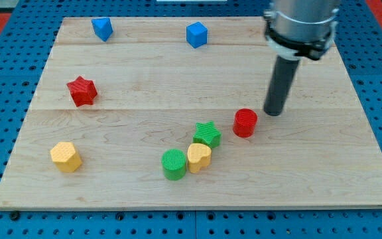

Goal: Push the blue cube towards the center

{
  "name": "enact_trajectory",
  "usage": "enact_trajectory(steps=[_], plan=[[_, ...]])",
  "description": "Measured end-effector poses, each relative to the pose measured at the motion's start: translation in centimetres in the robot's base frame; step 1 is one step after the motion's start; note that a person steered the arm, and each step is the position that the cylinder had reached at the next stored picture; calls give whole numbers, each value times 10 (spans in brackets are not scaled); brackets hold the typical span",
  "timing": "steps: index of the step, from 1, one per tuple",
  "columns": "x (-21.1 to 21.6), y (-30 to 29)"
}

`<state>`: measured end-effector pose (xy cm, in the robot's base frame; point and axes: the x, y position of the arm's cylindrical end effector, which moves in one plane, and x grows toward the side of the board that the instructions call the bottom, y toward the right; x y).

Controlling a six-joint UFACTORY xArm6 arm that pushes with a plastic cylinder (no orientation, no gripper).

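Blue plastic cube [196, 34] at view's top edge of wooden surface [144, 79], far from centre; push not begun. My tip [272, 112] just right of red cylinder [245, 123], well apart from cube. No pincer fitted; nothing held.

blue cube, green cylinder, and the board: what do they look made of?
Blue cube: likely plastic, matte, uniform colour, crisp edges. Green cylinder: probably 3D-printed plastic; fine ridged lines across its top. Board: wood, pale with visible grain and plank seams, light satin finish.
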<state>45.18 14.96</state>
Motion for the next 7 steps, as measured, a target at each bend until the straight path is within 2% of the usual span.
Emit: enact_trajectory(steps=[1, 2, 3, 4, 6, 7], plan=[[29, -27], [19, -88], [13, -121], [-2, -124], [-204, -67], [-252, -76]])
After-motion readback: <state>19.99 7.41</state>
